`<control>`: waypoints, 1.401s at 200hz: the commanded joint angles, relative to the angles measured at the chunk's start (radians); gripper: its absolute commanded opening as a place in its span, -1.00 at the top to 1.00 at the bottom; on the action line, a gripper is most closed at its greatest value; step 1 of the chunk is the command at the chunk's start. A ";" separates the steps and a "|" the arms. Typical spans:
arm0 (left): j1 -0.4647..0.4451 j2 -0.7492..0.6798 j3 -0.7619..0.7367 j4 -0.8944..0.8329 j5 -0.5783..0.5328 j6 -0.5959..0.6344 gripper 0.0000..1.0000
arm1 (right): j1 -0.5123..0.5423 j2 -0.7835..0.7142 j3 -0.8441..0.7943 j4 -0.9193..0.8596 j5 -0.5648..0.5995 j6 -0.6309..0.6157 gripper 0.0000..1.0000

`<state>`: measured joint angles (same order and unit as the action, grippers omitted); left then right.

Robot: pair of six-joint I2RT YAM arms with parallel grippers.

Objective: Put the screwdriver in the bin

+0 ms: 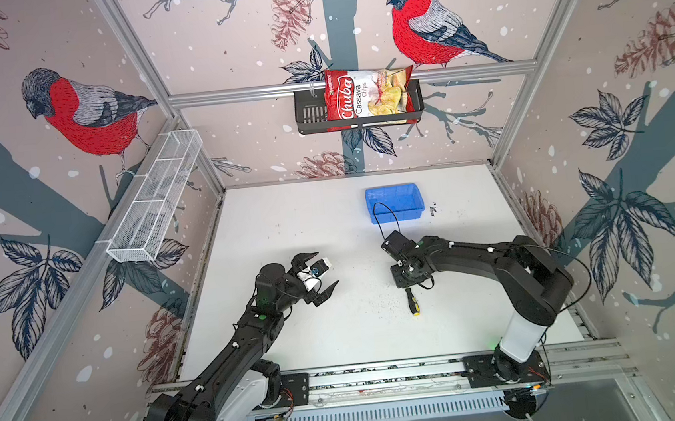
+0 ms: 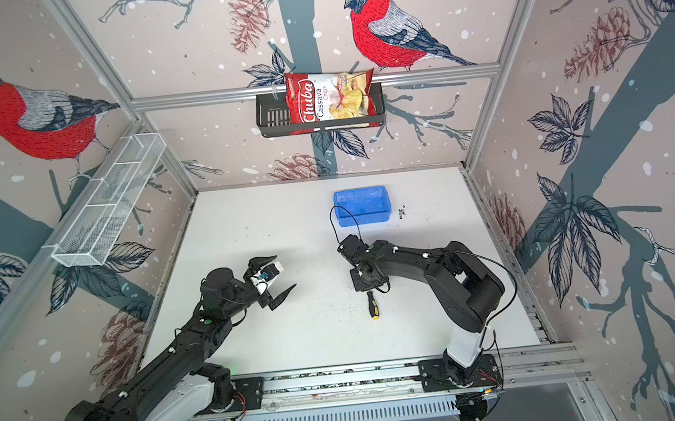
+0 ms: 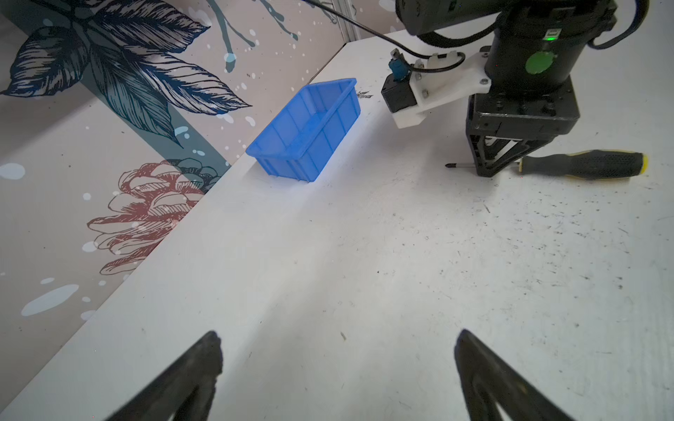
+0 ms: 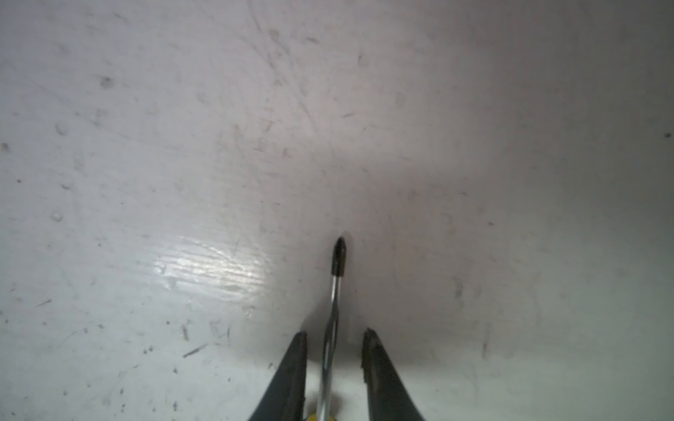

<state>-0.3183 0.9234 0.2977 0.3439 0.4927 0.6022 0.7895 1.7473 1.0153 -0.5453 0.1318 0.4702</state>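
- right gripper (image 4: 333,333): down at the tabletop (image 1: 339,344), jaws straddling the screwdriver (image 1: 411,301) shaft just ahead of the handle. A sliver of gap shows on each side in the right wrist view, so not clamped, nothing held.
- screwdriver: lies flat, front of centre. Long axis runs front-to-back, tip toward the back wall, yellow end toward the front rail.
- bin (image 1: 401,216): straight beyond the tip, near the back wall, well apart from the tool, looks empty.
- key relation: the bin's long side runs across the tool's axis (I'd expect a wrist turn before release, otherwise it may bridge the rim).
- left gripper (image 1: 326,270): spread wide, empty, hovering well to the left. The right arm is clearly nearer.
- clearance: bare table between tool and bin. The right wrist cable (image 1: 374,216) loops across the bin's near-left corner in both top views; watch for a snag.
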 commanded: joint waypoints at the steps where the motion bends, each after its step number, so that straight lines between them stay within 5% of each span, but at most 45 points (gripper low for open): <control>1: -0.002 -0.011 -0.002 -0.021 -0.014 0.004 -0.96 | -0.001 0.011 -0.007 -0.027 0.026 -0.011 0.54; 72: -0.001 0.018 0.028 -0.055 0.071 0.025 -0.97 | -0.021 -0.004 -0.007 -0.007 -0.004 0.048 0.96; 183: -0.001 0.095 0.075 -0.011 0.080 0.072 -0.96 | -0.073 -0.121 0.039 0.039 0.030 0.100 1.00; 280: -0.002 0.186 0.151 0.077 0.121 0.071 -0.96 | -0.122 -0.251 0.039 0.234 0.146 0.484 1.00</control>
<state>-0.3183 1.0893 0.4213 0.3637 0.5808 0.6624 0.6781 1.5311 1.0763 -0.4099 0.2020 0.7788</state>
